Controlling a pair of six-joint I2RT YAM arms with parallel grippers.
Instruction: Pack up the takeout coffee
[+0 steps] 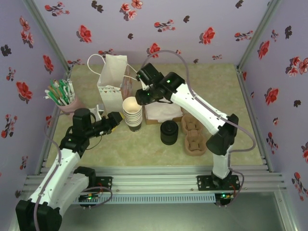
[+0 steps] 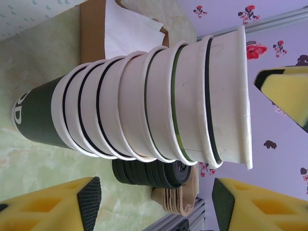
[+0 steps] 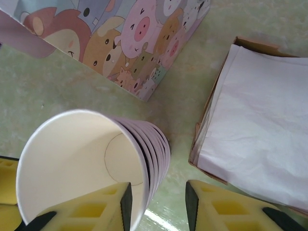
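No lidded takeout coffee shows in these frames. A stack of lidless cream-rimmed cups (image 1: 132, 114) (image 2: 144, 106) (image 3: 86, 159) stands mid-table, its bottom cup dark green. My right gripper (image 1: 141, 97) (image 3: 156, 207) hovers open over the stack's top. One of its yellow fingers is over the top cup's mouth and the other is outside the rim. My left gripper (image 1: 115, 120) (image 2: 154, 207) is open just left of the stack, which lies beyond its fingertips and untouched. A short black stack of spare lids (image 1: 169, 132) (image 2: 154, 173) sits to the right of the cups.
A paper bag with cartoon animals (image 1: 113, 79) (image 3: 130, 38) stands behind the cups. A box of white napkins (image 1: 161, 113) (image 3: 260, 125) and stacked pulp cup carriers (image 1: 195, 137) (image 2: 180, 199) lie to the right. A pink holder of straws (image 1: 61, 94) is at far left.
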